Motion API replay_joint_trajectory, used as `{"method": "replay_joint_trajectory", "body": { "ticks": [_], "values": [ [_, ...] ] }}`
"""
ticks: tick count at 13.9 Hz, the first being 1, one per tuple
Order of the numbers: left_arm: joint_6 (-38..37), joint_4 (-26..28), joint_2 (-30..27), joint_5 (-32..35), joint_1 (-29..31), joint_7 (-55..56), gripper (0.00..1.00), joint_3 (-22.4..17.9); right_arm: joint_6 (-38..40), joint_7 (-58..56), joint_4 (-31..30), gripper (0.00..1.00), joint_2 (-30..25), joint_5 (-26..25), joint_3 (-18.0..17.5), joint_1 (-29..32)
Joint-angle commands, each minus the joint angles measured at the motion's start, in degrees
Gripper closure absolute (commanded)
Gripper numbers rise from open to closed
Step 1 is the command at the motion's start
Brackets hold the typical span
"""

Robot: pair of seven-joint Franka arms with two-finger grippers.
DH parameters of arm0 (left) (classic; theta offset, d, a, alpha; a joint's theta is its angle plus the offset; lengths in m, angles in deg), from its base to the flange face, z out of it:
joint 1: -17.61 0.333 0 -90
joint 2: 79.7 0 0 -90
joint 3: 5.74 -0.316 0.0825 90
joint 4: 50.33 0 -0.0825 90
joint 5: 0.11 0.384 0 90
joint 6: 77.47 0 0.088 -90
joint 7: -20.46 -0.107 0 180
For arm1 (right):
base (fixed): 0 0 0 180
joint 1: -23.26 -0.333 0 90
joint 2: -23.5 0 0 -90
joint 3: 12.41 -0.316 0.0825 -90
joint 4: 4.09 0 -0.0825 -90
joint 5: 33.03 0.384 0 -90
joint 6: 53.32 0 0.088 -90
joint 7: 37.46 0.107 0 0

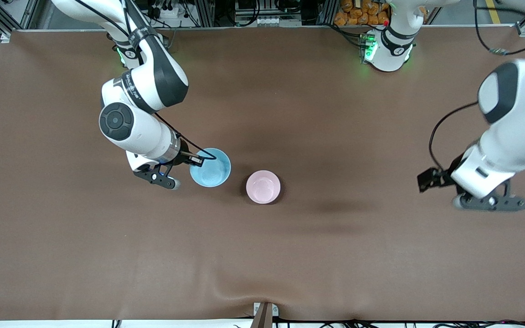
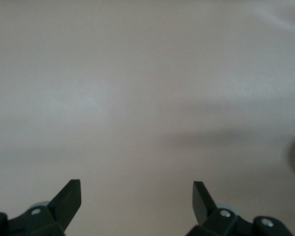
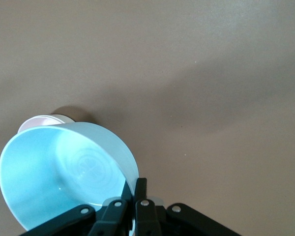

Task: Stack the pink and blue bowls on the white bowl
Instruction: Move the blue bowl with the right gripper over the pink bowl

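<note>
Right wrist view has my right gripper (image 3: 134,196) pinched tight on the rim of the blue bowl (image 3: 64,172), one finger inside and one outside the wall. From the front, the blue bowl (image 1: 210,167) is up off the brown desk (image 1: 262,255), over a spot just beside the pink bowl (image 1: 263,187), toward the right arm's end. The pink bowl sits upright mid-desk; can't tell whether the white bowl is under it. My left gripper (image 2: 136,196) waits spread wide over bare desk, well apart from the pink bowl.
</note>
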Motion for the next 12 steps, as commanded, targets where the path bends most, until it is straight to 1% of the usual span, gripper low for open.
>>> {"method": "replay_joint_trajectory", "body": {
  "ticks": [1,2,4,6,7,8,9,10,11,12],
  "values": [
    [-6.72,1.23,-6.24,0.83,0.67,-0.21,0.0,0.38,0.4,3.52,2.71,1.0,1.26,0.88,0.32,-1.66],
    [-8.48,1.23,-8.17,0.92,1.02,-0.21,0.0,0.38,0.31,4.84,3.41,1.0,2.04,0.89,0.23,-1.84],
    [-13.83,1.23,-11.78,0.92,2.07,-0.3,0.0,0.29,0.13,9.22,5.69,1.0,4.15,0.8,0.32,-4.29],
    [-15.17,1.14,-13.81,0.92,2.08,-0.38,0.0,0.12,0.05,12.04,8.15,1.0,6.78,0.8,0.32,-5.53],
    [-16.74,1.23,-15.38,0.92,1.99,-0.82,0.0,-0.58,-0.65,13.27,8.6,1.0,7.84,0.97,0.23,-5.8],
    [-17.98,1.4,-16.79,0.84,1.99,-0.83,0.0,-0.59,-3.18,14.51,8.69,1.0,8.72,1.06,0.06,-6.06],
    [-18.42,1.84,-17.5,0.75,1.9,-0.91,0.0,-0.59,-5.99,15.56,8.6,1.0,9.69,2.45,-0.38,-6.93],
    [-18.43,1.41,-17.68,0.66,1.9,-1.0,0.0,-0.85,-8.37,15.75,8.6,1.0,10.83,5.16,-0.3,-7.64],
    [-17.82,1.15,-17.25,-0.21,1.81,-2.57,0.0,-2.59,-10.13,15.75,8.6,1.0,11.97,6.76,-0.38,-7.91],
    [-16.51,1.4,-17.07,-1.79,1.73,-5.02,0.0,-3.74,-11.72,15.66,8.6,1.0,12.85,7.3,-0.38,-8.26]
  ]
}}
